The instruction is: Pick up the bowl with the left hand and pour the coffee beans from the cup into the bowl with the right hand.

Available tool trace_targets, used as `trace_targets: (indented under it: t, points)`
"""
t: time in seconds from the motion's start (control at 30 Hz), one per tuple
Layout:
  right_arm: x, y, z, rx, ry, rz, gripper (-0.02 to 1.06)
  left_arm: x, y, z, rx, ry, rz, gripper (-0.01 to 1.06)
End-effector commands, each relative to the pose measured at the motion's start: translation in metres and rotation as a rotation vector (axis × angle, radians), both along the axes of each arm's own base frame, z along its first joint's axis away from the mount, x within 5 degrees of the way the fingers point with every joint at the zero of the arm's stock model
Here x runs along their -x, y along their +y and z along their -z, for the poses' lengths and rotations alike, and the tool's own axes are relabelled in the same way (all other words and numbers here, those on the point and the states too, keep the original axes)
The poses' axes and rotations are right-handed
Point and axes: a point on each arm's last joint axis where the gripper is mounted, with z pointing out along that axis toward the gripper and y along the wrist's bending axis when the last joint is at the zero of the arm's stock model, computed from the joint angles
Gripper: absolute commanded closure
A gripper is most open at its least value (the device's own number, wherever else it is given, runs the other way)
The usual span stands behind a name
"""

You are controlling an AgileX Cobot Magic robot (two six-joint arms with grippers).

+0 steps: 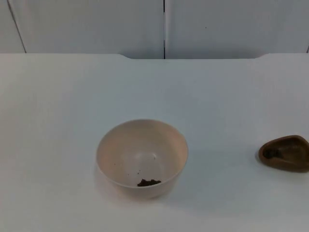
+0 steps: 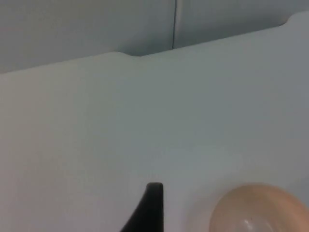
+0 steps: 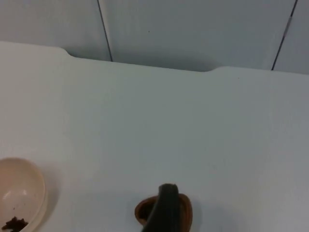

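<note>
**Bowl and cup on counter, both tools apart from them**

A round cream plastic bowl (image 1: 141, 157) stands upright on the white counter (image 1: 217, 96), a small clump of dark coffee beans (image 1: 148, 182) at its bottom. A brown wooden cup (image 1: 286, 153) sits well apart to its right. The left tool (image 2: 150, 208) is above the counter beside the bowl, not touching it. The right tool (image 3: 164, 208) is high up, short of the cup. Whether either tool's fingers are spread or pressed together cannot be told.

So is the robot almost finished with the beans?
Looks nearly finished. The bowl stands on the table with a small heap of coffee beans inside, and the brown cup sits apart to its side. Nothing is being carried. Whether the cup is empty is hard to tell.
</note>
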Motion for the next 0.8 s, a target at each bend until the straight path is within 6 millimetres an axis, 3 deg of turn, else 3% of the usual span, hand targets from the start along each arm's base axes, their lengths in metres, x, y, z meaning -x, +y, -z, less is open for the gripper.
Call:
trace_targets:
  t: [0.0,0.1,0.33,0.5,0.6,0.77]
  points:
    - [0.016,-0.004,-0.001,0.003,-0.006,-0.004,0.33,0.012,0.008,-0.009,-0.011,-0.017,0.003,0.18]
    - [0.036,-0.009,-0.002,0.003,-0.002,-0.003,0.33,0.028,0.018,-0.018,-0.019,-0.034,0.002,0.18]
    - [0.062,-0.015,0.01,0.008,0.019,-0.002,0.33,0.055,0.034,-0.033,-0.02,-0.086,0.01,0.18]
    - [0.086,-0.02,0.051,0.01,0.028,-0.002,0.33,0.086,0.053,-0.046,0.02,-0.151,0.001,0.18]
    - [0.093,-0.022,0.065,0.009,0.026,-0.002,0.33,0.096,0.059,-0.046,0.028,-0.169,0.0,0.18]
    - [0.106,-0.025,0.083,0.0,-0.006,-0.003,0.33,0.114,0.069,-0.023,0.034,-0.184,0.006,0.18]
